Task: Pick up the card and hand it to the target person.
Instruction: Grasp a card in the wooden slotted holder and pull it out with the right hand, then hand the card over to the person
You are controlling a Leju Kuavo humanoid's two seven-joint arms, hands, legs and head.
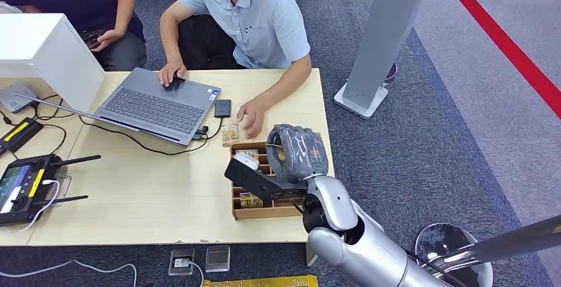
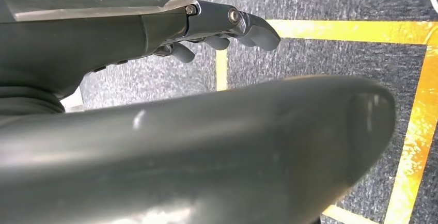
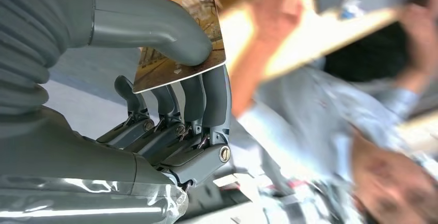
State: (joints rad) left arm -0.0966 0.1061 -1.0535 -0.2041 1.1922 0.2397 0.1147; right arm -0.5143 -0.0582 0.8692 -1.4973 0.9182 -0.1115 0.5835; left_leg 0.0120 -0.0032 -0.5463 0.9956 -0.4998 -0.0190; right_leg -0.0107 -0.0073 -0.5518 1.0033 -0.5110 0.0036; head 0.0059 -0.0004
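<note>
My right hand (image 1: 298, 153) hovers over the wooden card box (image 1: 264, 211) at the table's right end. In the right wrist view this hand (image 3: 170, 84) pinches a brown printed card (image 3: 181, 65) between thumb and fingers. Across the table sits a person in a light blue shirt (image 1: 264, 22), blurred in the right wrist view (image 3: 320, 110). Their hand (image 1: 251, 112) rests on the table just beyond my right hand, beside another card (image 1: 229, 135) lying flat. My left hand (image 2: 227, 28) hangs over grey carpet with yellow lines, fingers loosely extended and holding nothing.
An open laptop (image 1: 155, 105) with cables and a small dark box (image 1: 223, 108) lie mid-table. A remote controller (image 1: 23, 181) sits at the left edge, a white box (image 1: 46, 49) at the back left. A second person (image 1: 99, 2) sits behind. A grey stand (image 1: 384, 36) rises right of the table.
</note>
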